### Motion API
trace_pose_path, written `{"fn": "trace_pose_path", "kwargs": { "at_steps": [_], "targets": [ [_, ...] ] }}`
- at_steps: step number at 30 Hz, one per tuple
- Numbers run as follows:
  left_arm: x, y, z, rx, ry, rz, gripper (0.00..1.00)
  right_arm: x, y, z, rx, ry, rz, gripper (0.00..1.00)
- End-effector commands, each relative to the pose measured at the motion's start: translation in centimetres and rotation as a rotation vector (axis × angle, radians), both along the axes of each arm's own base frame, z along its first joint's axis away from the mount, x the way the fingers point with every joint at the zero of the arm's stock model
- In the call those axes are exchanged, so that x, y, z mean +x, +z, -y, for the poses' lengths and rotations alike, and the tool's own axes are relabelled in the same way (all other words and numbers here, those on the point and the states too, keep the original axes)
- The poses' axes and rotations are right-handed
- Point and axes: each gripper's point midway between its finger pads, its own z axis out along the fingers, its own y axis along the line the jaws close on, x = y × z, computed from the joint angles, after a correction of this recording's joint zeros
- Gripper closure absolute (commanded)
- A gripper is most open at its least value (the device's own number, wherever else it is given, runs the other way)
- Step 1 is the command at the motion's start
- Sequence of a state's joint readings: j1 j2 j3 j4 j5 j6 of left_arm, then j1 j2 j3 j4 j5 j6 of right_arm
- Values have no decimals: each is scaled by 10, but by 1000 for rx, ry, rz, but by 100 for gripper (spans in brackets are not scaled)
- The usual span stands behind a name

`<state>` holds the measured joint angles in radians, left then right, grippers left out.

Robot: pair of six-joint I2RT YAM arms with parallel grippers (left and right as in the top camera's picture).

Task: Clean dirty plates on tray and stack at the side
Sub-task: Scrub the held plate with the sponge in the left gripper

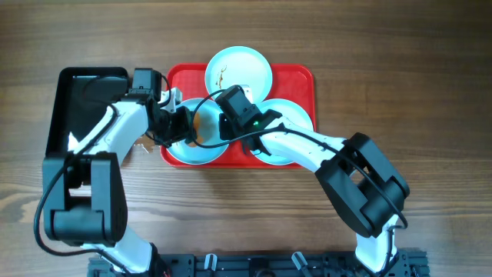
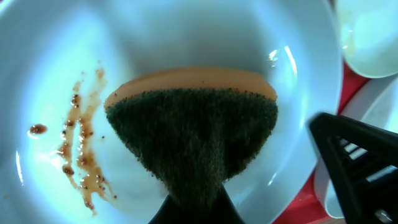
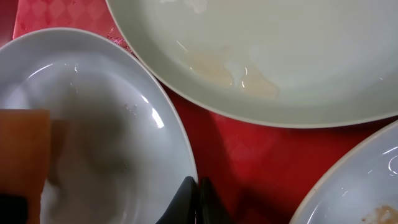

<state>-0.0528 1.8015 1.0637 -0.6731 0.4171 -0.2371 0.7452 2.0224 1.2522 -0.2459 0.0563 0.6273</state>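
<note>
— What are the left jaws doing?
— They are clamped on a sponge [image 2: 193, 134], orange with a dark green scrubbing face. It sticks out ahead of them and sits in the hollow of a plate [image 2: 56, 62].
— Any dirt?
— There are brown streaks [image 2: 78, 149] on that plate, off to one side of the sponge and apart from it.
— And the right jaws?
— They are closed tight, tips together, right at the rim of that same plate. I cannot tell whether the rim is pinched between them.
— Where are the other plates?
— A second plate [image 3: 280, 50] lies just ahead of the right jaws, with a pale wet patch [image 3: 249, 81] in it. A third plate [image 3: 367, 180] sits off to their far side, away from the sponge, with a few brown specks. All three lie on the red tray [image 3: 249, 155], whose bare floor shows between them just beyond the right jaws.
— Anything else?
— A black tray [image 1: 58, 108] sits on the desk [image 1: 430, 77] beside the red one, behind the left jaws.
</note>
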Motion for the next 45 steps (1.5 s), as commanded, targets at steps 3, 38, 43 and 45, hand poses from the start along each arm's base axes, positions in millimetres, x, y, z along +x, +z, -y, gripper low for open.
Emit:
{"fn": "trace_pose_path", "kwargs": {
  "at_steps": [3,38,43,45],
  "targets": [
    [-8,-13,10,-12,-40,-26,96,1,-3,-4,8,2,-9,96],
    [11,-4,-3,201,105,47,96,0,-4,-3,3,3,-14,96],
    [3,-20,2,222,74,14,96,0,-4,-3,3,3,-14,96],
    [1,-24,-8,279,80,5,96,0,-4,-3,2,3,-14,96]
  ]
}}
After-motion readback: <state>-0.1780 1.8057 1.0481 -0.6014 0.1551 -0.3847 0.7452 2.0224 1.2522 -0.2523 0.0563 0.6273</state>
